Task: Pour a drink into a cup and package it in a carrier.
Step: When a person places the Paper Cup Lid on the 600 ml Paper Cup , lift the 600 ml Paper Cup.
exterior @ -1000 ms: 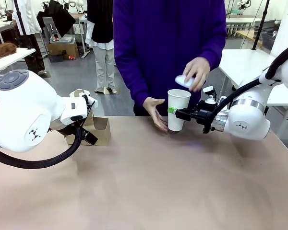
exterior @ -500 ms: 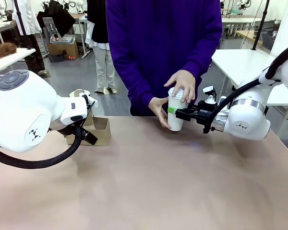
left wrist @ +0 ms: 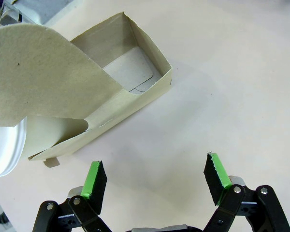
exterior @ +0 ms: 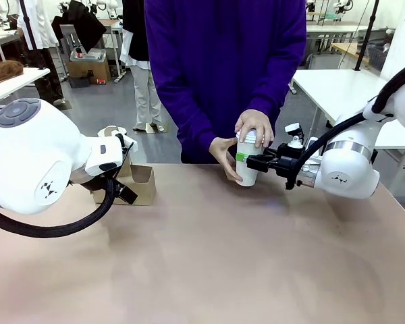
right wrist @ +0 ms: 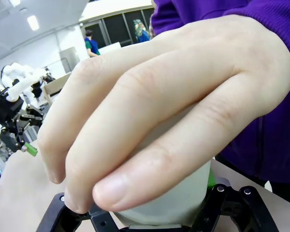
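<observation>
The white paper cup stands at the table's far edge with my right gripper shut on it from the right. One of the person's hands presses down on the cup's top, and the other hand cups its left side. In the right wrist view that top hand covers most of the cup. The brown cardboard carrier sits at the far left. My left gripper hovers open just beside the carrier, holding nothing. The jug with the drink is out of view.
A white round rim shows at the carrier's far slot. The tan table stretches bare toward me. My left arm's bulky white body stands in front of the carrier. White tables and other people are behind the person.
The person's raised hand came down with the white lid onto the cup's top, and the other hand closed on the cup's side. Both arms stayed still.
</observation>
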### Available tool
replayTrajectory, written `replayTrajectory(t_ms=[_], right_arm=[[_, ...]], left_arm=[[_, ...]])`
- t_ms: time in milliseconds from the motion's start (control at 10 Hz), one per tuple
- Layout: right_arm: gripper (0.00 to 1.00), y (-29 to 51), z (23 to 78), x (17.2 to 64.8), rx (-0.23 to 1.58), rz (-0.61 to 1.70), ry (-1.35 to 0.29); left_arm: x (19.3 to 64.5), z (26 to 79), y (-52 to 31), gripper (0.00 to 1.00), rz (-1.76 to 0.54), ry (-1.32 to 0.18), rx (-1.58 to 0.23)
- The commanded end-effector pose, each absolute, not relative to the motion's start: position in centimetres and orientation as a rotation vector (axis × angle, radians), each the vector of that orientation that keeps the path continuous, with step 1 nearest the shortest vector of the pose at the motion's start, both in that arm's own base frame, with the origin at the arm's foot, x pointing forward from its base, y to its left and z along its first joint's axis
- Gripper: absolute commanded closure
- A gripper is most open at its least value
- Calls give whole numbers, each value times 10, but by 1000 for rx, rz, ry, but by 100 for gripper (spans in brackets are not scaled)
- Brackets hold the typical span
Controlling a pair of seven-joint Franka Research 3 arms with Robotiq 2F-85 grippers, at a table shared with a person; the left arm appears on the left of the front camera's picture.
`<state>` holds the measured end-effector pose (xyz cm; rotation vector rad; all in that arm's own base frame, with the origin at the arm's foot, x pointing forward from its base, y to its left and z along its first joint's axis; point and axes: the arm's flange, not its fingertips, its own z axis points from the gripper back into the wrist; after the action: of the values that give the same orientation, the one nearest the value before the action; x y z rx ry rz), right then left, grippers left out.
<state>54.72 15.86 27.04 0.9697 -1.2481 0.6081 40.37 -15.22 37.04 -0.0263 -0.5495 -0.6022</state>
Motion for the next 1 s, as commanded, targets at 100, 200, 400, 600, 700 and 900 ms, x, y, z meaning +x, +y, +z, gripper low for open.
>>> replayTrajectory(t_ms=[100,200,400,600,700,900], right_arm=[[20,160,279,548,975,612,-1264],[20,160,279,548,975,612,-1264],[20,160,279,548,975,612,-1264],[20,160,279,548,975,612,-1264],[20,160,279,548,975,612,-1264],[20,160,279,548,975,612,-1264]], left_arm=[[404,371,-152,0,-601,-550,-29],[404,371,-152,0,-601,-550,-29],[404,371,-152,0,-601,-550,-29],[404,371,-152,0,-601,-550,-29],[404,371,-152,0,-601,-550,-29],[404,371,-152,0,-601,-550,-29]])
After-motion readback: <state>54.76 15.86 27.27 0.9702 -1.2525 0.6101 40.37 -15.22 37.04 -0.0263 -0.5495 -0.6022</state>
